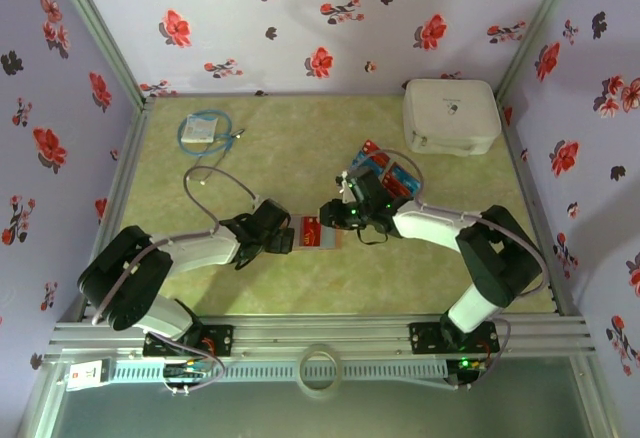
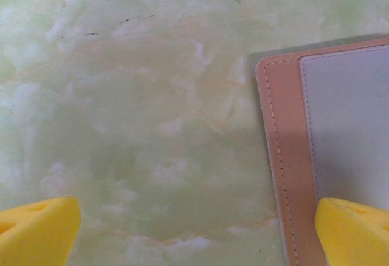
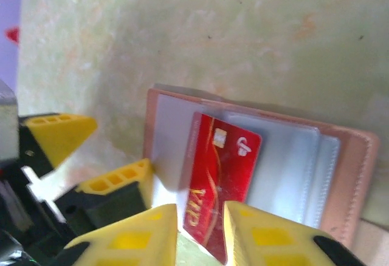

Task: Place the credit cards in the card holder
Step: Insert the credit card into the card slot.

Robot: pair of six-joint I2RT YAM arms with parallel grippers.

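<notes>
the right pincer (image 3: 200, 211), closing on the red plastic credit card (image 3: 225, 163), should slide it squarely ahead into the tan leather card holder (image 3: 358, 169), left pincer (image 2: 196, 220) wide.

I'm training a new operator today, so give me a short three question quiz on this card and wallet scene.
1. True or false: the left gripper stands wide open.
2. The card between the right gripper's fingertips is: A blue, B red, C green.
3. Fill in: the white zip case sits at the table's far ____ corner.
Key: 1 true; 2 B; 3 right.
</notes>
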